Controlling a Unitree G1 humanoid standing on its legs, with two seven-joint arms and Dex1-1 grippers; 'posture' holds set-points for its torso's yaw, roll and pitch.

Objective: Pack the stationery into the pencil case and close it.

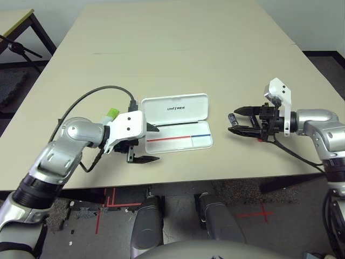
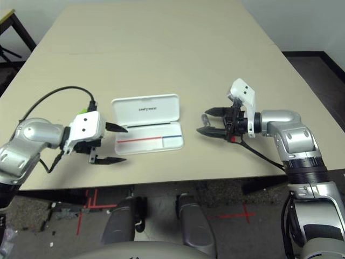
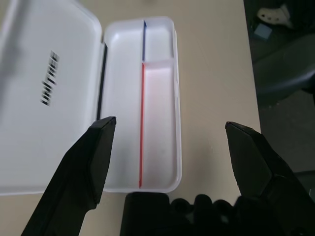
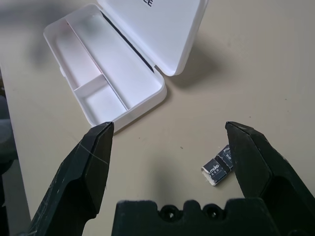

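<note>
- One left end effector is hovering just left of the case, its two fingers spread wide, gripping nothing.
- One light-green item is peeking out behind that arm on the tabletop.
- One pencil case is lying open mid-tabletop, lid propped back, tray showing nothing inside but a red-and-blue line.
- One small dark piece is resting between case and right arm.
- One right end effector is gaping open over it, empty.
</note>
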